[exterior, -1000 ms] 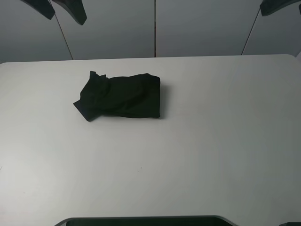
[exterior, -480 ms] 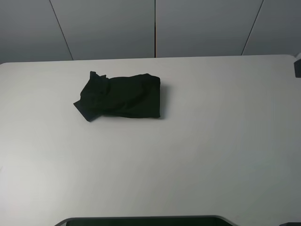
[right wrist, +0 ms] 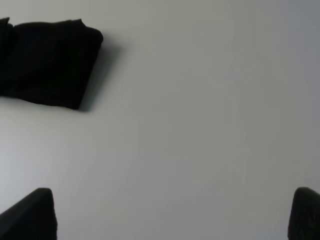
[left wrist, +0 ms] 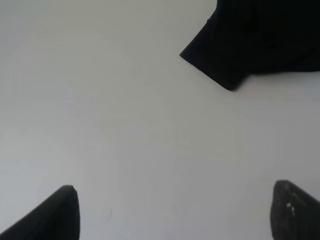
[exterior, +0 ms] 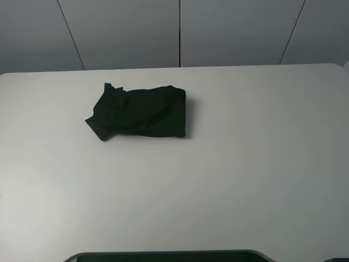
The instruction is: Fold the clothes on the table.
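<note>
One black T-shirt [exterior: 139, 111] lies folded into a compact bundle on the white worktop [exterior: 245, 164], left of centre toward the far edge. Left end effector [left wrist: 172, 210] and right end effector [right wrist: 172, 212] both hang released, jaws wide, well clear of the cloth and holding nothing. Risk, as I judge it: a sleeve flap juts from the bundle's left side; soft cotton on a smooth surface could slump open. Right edge squared, left rumpled.
</note>
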